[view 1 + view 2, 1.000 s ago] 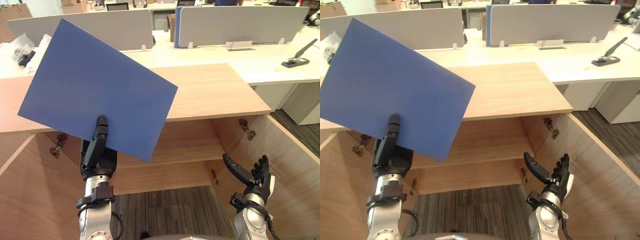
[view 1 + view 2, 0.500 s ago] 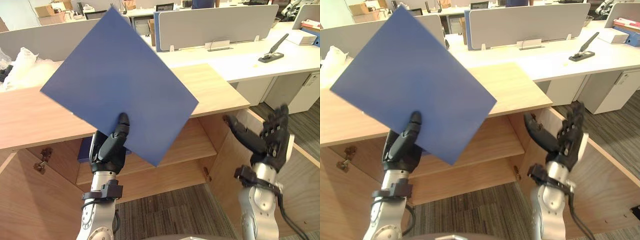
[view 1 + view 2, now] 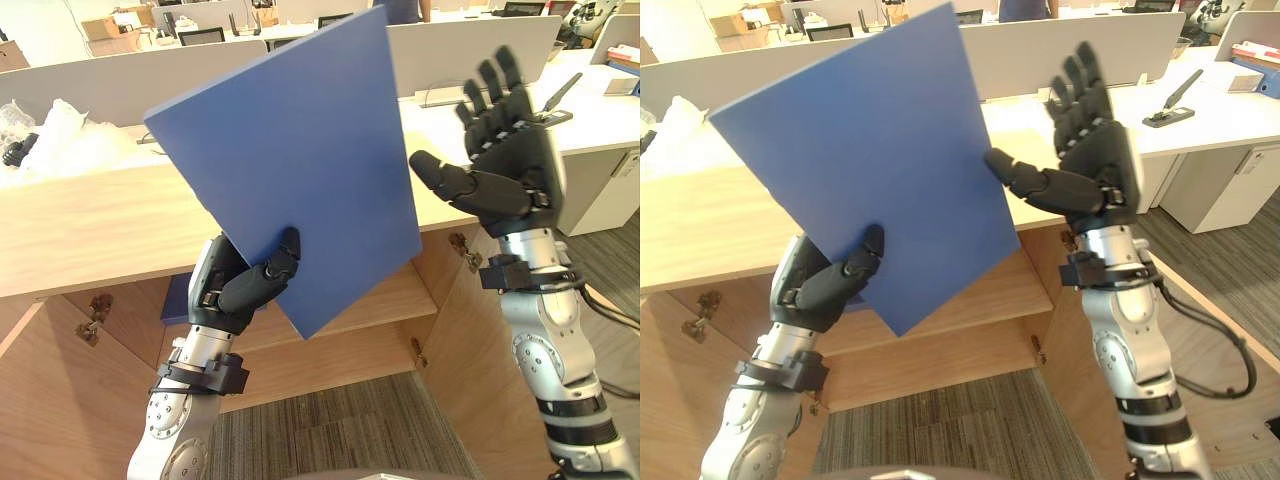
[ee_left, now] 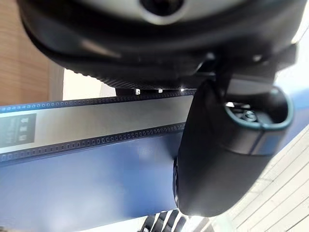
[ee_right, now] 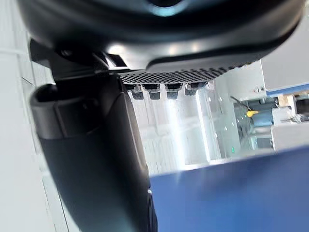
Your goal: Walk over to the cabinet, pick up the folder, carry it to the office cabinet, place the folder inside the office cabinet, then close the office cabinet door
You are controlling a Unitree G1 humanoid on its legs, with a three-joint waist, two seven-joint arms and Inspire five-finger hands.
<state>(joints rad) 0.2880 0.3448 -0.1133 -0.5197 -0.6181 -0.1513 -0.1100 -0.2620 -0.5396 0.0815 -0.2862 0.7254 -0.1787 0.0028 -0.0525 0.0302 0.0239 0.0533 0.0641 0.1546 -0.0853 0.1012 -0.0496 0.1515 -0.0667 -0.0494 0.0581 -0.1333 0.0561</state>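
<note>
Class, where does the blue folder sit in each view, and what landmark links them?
Left eye view: folder centre, raised, tilted.
Right eye view: folder left of centre.
Left wrist view: folder under the left hand.
Right wrist view: folder past the right hand.
Landmark: left hand pinching its lower edge.

folder (image 3: 290,160) up before open cabinet (image 3: 340,355), doors (image 3: 50,410) flanking

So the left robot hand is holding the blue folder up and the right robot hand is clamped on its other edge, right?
No. The left robot hand holds the blue folder up, but the right robot hand is open, fingers straight, raised beside the folder's edge, not clamped on it. The left eye view shows this.
</note>
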